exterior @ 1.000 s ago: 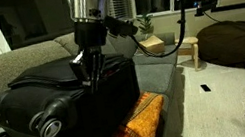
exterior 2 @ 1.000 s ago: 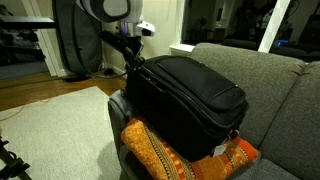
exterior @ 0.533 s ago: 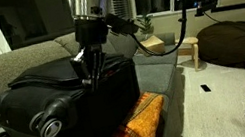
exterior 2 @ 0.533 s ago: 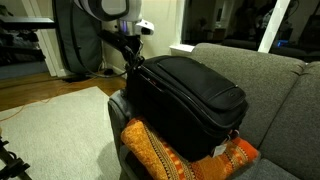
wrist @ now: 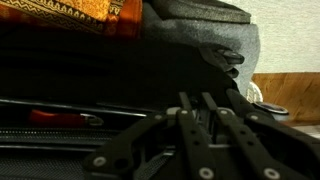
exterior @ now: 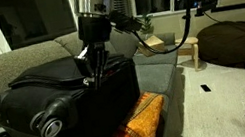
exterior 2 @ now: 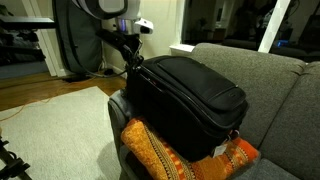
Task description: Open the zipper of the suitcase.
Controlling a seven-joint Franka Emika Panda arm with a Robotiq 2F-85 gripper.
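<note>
The black suitcase point(exterior: 56, 95) lies on its side on a grey couch, its spinner wheels point(exterior: 45, 120) facing the front. It also shows in the other exterior view point(exterior 2: 190, 95) and fills the dark wrist view point(wrist: 120, 70). My gripper point(exterior: 93, 76) comes down on the suitcase's upper edge seam at the corner near the wheels point(exterior 2: 129, 64). In the wrist view the gripper point(wrist: 197, 100) has its fingers drawn close together over the zipper track point(wrist: 70, 103), with a small light metal piece, seemingly the pull tab, between them.
An orange patterned cushion point(exterior: 138, 127) lies wedged under the suitcase's end, and also shows in the other exterior view point(exterior 2: 170, 155). The grey couch back point(exterior 2: 270, 80) rises behind. A wooden stool point(exterior: 189, 52) and a dark beanbag point(exterior: 234, 39) stand on the floor beyond.
My gripper has shifted slightly along the suitcase's top edge, away from the wheels. The suitcase and the cushion have not moved.
</note>
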